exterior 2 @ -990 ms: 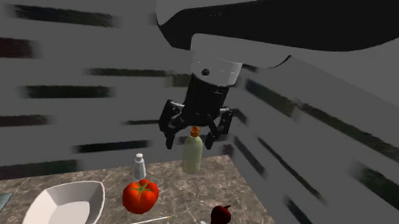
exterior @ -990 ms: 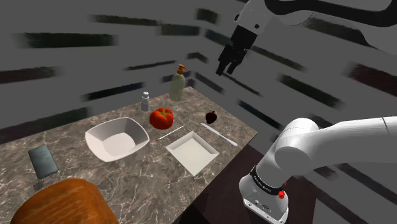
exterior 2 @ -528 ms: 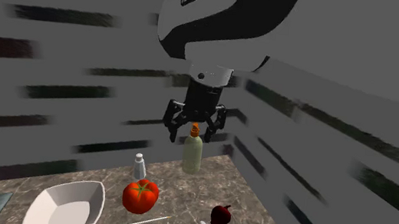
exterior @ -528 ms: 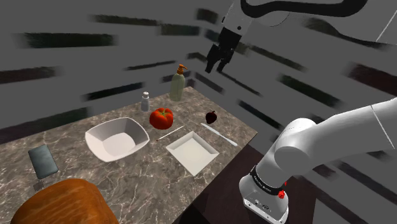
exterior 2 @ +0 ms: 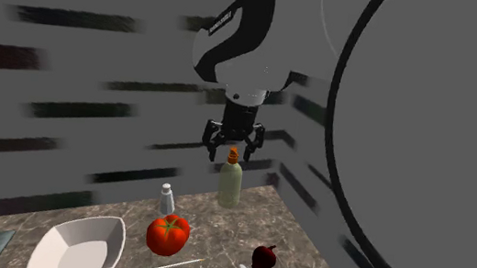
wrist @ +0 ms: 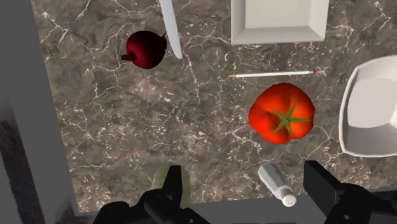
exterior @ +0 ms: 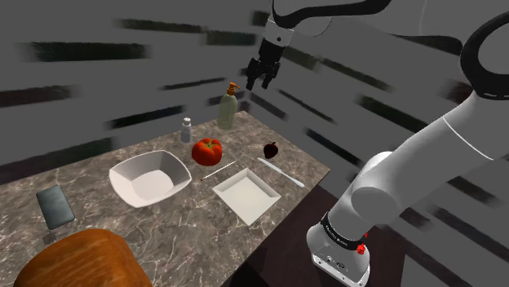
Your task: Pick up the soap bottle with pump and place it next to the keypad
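The soap bottle [exterior: 227, 111] is pale olive with an orange pump and stands upright at the far edge of the marble table [exterior: 171, 220]. My gripper [exterior: 259, 81] hangs open in the air, above the bottle and slightly to its right in the shoulder view. In the second exterior view the gripper [exterior 2: 231, 152] sits just over the pump of the bottle [exterior 2: 230, 184]. Seen from the wrist, the bottle [wrist: 165, 179] lies beside one finger of the gripper [wrist: 245, 191], untouched. The keypad [exterior: 55, 205], a dark grey slab, lies far off at the table's left end.
Around the bottle stand a small shaker [exterior: 187, 129], a red tomato [exterior: 207, 150] and a dark red fruit [exterior: 272, 150]. A white bowl [exterior: 150, 178], a square white dish [exterior: 246, 194], a pencil [exterior: 219, 169], a knife [exterior: 281, 171] and a brown loaf [exterior: 81, 259] share the table.
The open gripper has travelled to the shoulder view's left, from right of the table's corner to nearly above the soap bottle. Nothing on the table has moved.
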